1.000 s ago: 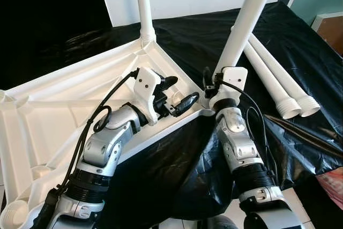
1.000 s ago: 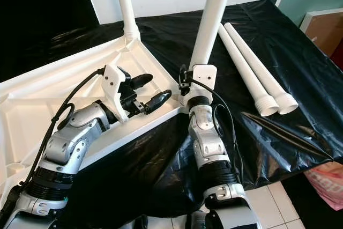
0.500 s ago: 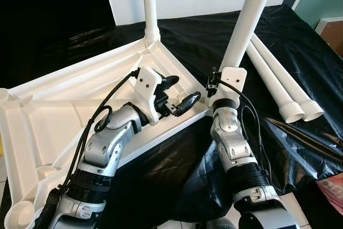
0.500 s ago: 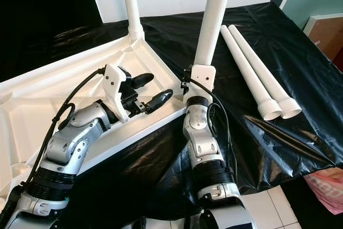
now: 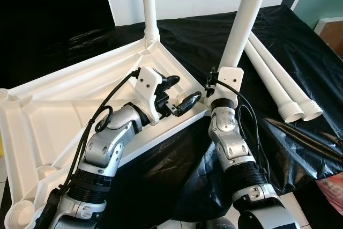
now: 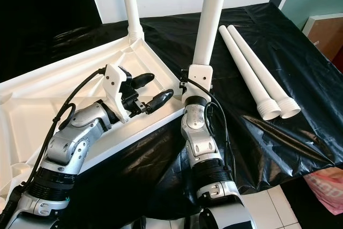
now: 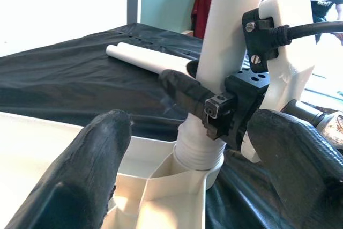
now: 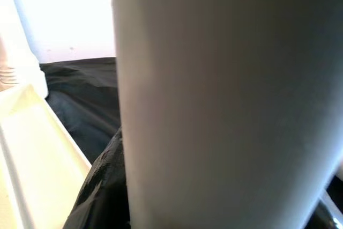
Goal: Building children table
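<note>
At the tabletop (image 5: 64, 95) corner, right tool (image 7: 201, 100) still clamps the leg (image 5: 244, 20); left tool (image 5: 179, 92) stays open.

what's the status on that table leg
Right gripper shut on near leg, standing in its corner socket. Left gripper open over upturned tabletop. Far leg in, two spare legs on black sheet. Nothing blocking.

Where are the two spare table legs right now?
In the head views, the two spare legs lie side by side on the black sheet to the robot's right, just beyond the upright leg gripped by the right gripper.
</note>
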Controlling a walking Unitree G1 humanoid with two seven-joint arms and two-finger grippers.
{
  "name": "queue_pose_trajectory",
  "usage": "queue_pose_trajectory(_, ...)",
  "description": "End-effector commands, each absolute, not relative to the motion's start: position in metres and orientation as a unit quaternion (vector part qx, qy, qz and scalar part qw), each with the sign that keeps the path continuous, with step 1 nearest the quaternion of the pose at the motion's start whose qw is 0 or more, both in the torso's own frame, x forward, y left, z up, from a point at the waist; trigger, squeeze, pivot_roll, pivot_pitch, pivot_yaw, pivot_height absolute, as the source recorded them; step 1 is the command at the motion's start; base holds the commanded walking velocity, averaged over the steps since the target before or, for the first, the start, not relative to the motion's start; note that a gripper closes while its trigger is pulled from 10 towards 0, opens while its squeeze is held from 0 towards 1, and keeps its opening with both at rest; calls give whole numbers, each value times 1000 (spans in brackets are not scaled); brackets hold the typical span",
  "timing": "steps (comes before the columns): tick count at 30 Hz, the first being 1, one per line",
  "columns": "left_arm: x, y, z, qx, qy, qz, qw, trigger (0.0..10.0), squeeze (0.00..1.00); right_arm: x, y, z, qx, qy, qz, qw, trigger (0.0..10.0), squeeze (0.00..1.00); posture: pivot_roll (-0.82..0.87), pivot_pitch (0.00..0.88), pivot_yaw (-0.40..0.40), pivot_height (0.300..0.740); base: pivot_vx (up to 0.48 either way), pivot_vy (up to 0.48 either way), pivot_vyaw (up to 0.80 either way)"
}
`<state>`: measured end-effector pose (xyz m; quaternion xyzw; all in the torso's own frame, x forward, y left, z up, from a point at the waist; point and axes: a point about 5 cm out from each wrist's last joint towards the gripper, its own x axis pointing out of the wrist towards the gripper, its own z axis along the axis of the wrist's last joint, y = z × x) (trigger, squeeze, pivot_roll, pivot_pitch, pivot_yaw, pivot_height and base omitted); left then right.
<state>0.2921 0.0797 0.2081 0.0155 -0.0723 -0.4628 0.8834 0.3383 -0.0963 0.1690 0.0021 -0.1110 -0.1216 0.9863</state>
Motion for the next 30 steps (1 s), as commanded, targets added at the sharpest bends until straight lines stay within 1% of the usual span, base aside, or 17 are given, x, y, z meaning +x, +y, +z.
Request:
queue_pose_trajectory(1, 289, 79, 208, 12, -71, -467, 881, 10000, 0, 332, -115, 132, -26, -29, -184, 982, 10000, 0, 4, 124, -12, 740, 0, 0, 0)
queue_pose_trajectory(11, 289, 79, 208, 12, -72, -468, 881, 10000, 0, 331, -118, 134, -15, -29, -219, 975, 10000, 0, 7, 126, -15, 740, 0, 0, 0)
queue_pose_trajectory(26, 289, 80, 208, 9, -70, -463, 884, 10000, 0, 330, -121, 135, -15, -37, -227, 973, 10000, 0, 3, 141, -13, 740, 0, 0, 0)
queue_pose_trajectory(30, 290, 80, 208, 8, -70, -463, 884, 10000, 0, 327, -113, 127, -11, -18, -206, 978, 10000, 0, -2, 143, -12, 740, 0, 0, 0)
